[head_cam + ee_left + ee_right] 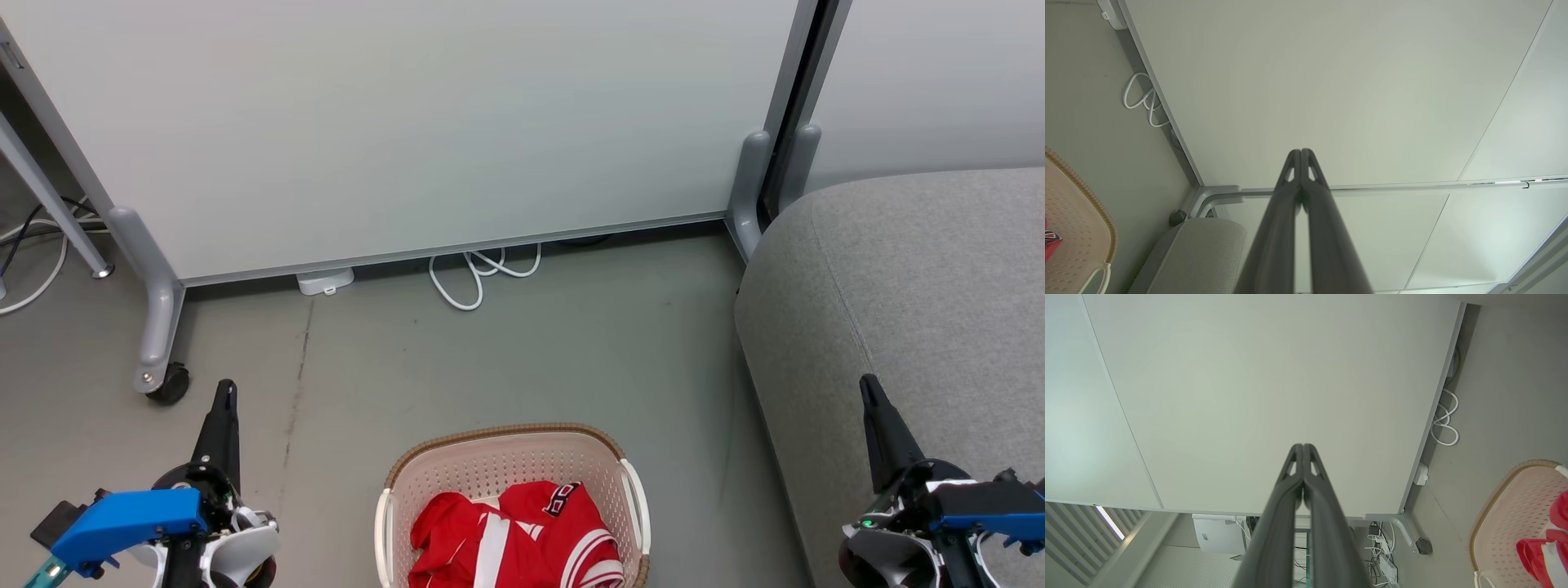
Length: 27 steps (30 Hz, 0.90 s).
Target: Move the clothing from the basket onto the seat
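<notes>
I am holding my left gripper (225,402) and right gripper (872,402) clenched, grasping nothing; the clothing (522,535) is lying in the basket (490,431), beside the seat (922,278).

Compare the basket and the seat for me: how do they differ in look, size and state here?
The basket is cream perforated plastic with a brown rim; the seat is grey fabric with a stitched seam. The basket is far smaller than the seat. The basket holds the red clothing; the visible part of the seat bears none. Both have rounded corners and stand on the floor.
</notes>
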Available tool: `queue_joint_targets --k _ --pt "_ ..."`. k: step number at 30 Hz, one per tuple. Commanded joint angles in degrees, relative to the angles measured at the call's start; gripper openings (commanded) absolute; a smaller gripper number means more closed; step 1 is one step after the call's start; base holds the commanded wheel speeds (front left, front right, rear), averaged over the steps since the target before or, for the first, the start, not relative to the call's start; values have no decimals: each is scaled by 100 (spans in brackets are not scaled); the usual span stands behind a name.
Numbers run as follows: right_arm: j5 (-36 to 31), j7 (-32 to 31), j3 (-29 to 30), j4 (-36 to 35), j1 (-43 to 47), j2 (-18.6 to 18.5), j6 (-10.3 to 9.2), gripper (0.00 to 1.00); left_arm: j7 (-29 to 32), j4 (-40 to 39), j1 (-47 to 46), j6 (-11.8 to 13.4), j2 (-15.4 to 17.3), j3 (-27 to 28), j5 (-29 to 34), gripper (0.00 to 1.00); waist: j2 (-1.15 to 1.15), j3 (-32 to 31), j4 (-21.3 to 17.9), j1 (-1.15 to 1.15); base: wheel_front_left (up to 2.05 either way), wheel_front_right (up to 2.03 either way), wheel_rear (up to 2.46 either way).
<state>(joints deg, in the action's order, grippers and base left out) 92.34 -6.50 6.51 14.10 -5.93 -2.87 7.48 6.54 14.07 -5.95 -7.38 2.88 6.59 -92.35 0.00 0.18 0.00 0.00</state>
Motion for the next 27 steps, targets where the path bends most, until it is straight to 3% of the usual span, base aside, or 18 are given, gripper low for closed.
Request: queue_joint_targets --k 1,3,4,16,27 --pt "17 -17 5 -15 -57 -1 2 0 14 -23 -53 -22 -6 4 -15 0 0 0 0 0 0 0 0" --pt "17 -17 5 -15 -57 -1 2 0 14 -23 -53 -22 -6 4 -15 0 0 0 0 0 0 0 0" --pt "-1 7 -18 171 133 19 -8 100 -13 168 167 2 -27 -9 0 100 0 0 0 0 0 0 0" --pt "-206 254 -200 165 128 17 -7 100 -260 156 162 1 -30 -227 105 100 0 1 -2 0 0 0 0" --pt "-1047 545 -292 115 63 14 -6 100 -550 187 97 -1 -22 -405 992 100 0 7 -3 0 0 0 0"
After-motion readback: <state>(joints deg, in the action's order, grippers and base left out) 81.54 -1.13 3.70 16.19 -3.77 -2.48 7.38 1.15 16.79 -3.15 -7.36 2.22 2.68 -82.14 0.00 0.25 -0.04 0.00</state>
